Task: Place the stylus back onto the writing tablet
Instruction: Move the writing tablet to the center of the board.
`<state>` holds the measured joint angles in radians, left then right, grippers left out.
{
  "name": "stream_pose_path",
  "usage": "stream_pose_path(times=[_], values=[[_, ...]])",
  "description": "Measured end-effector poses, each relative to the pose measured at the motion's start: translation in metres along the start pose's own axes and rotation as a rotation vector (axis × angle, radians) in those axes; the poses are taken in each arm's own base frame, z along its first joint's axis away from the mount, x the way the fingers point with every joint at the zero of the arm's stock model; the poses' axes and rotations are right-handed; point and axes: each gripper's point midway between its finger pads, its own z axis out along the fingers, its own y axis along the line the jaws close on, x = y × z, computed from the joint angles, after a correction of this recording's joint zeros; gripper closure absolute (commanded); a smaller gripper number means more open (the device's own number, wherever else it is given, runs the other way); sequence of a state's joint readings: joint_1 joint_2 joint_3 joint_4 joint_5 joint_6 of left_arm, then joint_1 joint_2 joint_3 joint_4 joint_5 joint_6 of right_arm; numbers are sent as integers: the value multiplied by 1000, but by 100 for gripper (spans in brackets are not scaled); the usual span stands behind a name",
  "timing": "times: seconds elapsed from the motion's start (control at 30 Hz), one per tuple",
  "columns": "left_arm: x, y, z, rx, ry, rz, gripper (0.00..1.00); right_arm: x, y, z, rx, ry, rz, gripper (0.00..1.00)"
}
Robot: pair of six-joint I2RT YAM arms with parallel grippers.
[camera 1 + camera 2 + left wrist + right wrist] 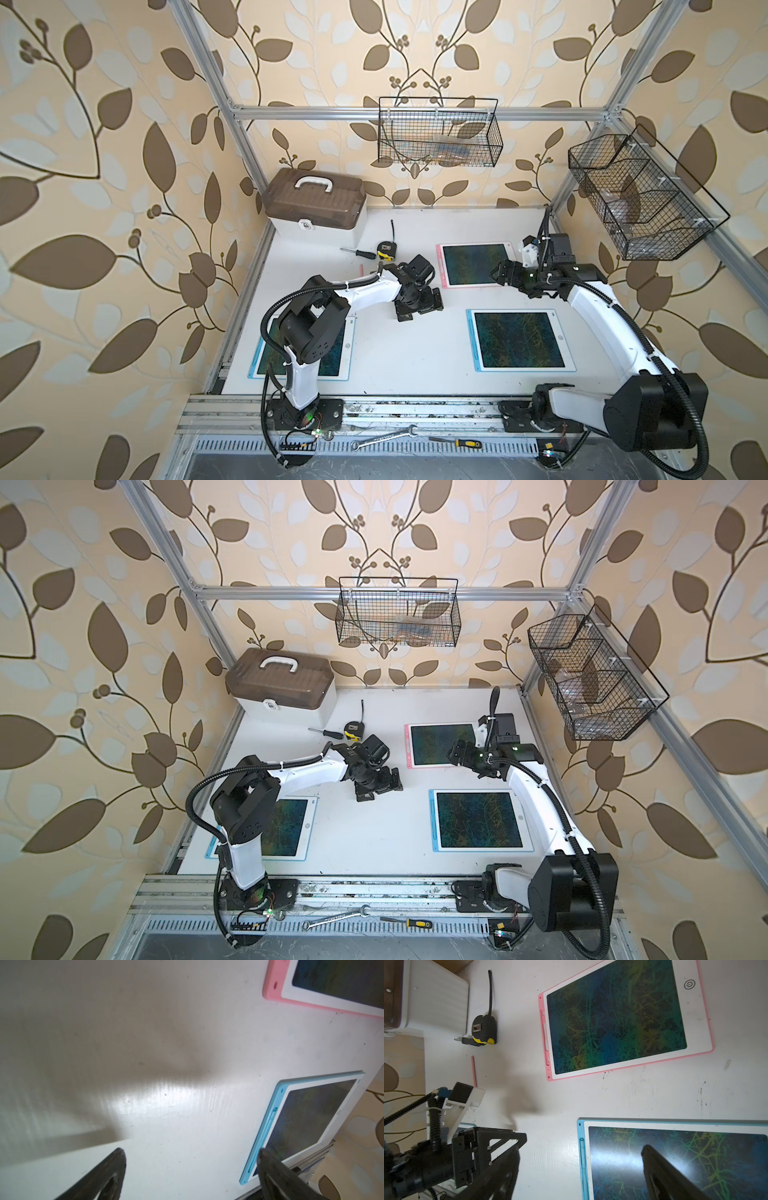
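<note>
I am holding my left claw [191,1153] wide open with nothing in it. It is hanging over the white table [415,365], close to the near left corner of the pink tablet [476,264]. My right claw [496,272] is wide open too, holding nothing, over the pink tablet's near right corner. The pink stylus [474,1071] is lying flat on the table, well to the left of the pink tablet.

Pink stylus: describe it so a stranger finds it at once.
Start at the brown-lidded toolbox in the table's far left corner, then the yellow-and-black tape measure beside it. Just nearer the robot lies the pink stylus, a thin pink stick flat on bare table, unlike the black-handled screwdriver.
</note>
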<state>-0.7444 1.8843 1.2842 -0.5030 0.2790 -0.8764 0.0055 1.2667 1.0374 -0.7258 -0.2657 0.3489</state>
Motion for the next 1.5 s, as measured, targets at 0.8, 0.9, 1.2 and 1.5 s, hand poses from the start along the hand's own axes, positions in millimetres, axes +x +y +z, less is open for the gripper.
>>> stream_pose_path(times=[0.8, 0.9, 1.2, 1.5], values=[[-32, -14, -14, 39, -91, 21, 1, -14, -42, 37, 92, 100, 114, 9], [-35, -14, -15, 42, -96, 16, 1, -20, -50, 39, 103, 95, 136, 9], [-53, -19, -24, 52, -102, 1, 1, -34, -58, 51, 96, 74, 154, 9], [-81, -21, -24, 69, -101, -22, 1, -40, -65, 57, 99, 60, 161, 9]])
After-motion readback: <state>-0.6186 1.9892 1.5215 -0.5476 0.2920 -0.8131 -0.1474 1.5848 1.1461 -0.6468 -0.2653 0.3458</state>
